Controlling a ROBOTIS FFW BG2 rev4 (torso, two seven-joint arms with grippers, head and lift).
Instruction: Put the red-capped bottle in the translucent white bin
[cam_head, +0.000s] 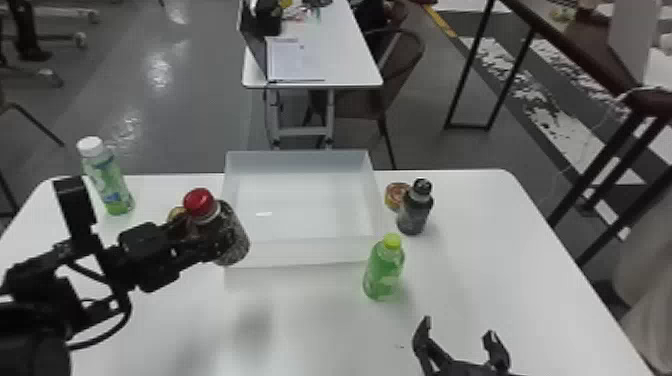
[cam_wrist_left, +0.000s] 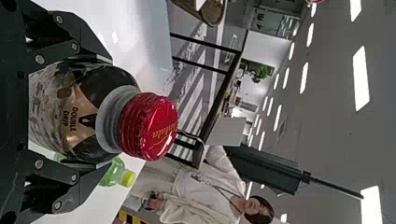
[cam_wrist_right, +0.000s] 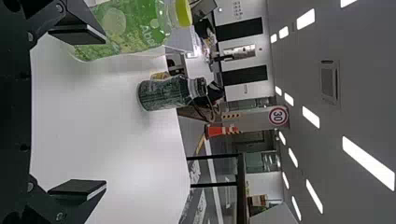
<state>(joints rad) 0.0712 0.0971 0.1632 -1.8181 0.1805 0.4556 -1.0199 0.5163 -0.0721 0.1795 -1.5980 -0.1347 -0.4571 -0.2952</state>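
Observation:
My left gripper (cam_head: 192, 240) is shut on the dark red-capped bottle (cam_head: 231, 239), which it holds raised above the table, tilted slightly, at the left front corner of the translucent white bin (cam_head: 305, 251). In the left wrist view the red-capped bottle (cam_wrist_left: 84, 109) lies between the two fingers of my left gripper (cam_wrist_left: 70, 111), cap pointing away from the palm. My right gripper (cam_head: 457, 336) stands open and idle near the table's front edge; in the right wrist view nothing is between the fingers of the right gripper (cam_wrist_right: 88, 114).
Right of the bin are a green bottle with a yellow-green cap (cam_head: 384, 272), a dark bottle (cam_head: 415, 212) and a small round tin (cam_head: 396, 195). A white-capped green bottle (cam_head: 109, 182) stands at the table's (cam_head: 480, 215) back left. Another small item is partly behind the left gripper.

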